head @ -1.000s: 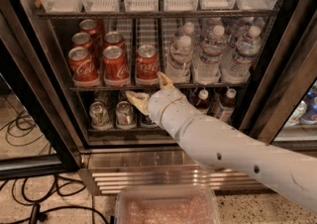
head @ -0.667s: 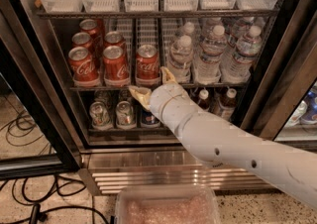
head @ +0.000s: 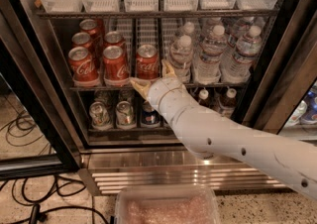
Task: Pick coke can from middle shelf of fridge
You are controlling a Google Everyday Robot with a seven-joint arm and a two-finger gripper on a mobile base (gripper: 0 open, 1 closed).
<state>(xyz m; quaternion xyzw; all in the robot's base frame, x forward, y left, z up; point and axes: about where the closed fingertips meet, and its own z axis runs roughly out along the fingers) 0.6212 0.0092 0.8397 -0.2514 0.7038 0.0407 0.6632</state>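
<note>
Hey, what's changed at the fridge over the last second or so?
The gripper has moved up and in toward the front coke can on the middle shelf. Its fingers are open on either side of the can's base, and nothing is grasped yet. The other cans and water bottles stayed put.

White Coca-Cola script on red coke cans (head: 147,63), middle shelf (head: 94,88); hand (head: 152,77) at rightmost one's base.

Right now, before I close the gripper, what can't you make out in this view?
All from the camera view:
1. Whether the gripper, open at the foot of the third coke can on the middle shelf, touches it: the gripper covers the can's base.
2. The rear cans: hidden behind the front cans.
3. The bottom-shelf bottles: partly covered by the arm.
4. The tub: cut off by the bottom edge.
</note>
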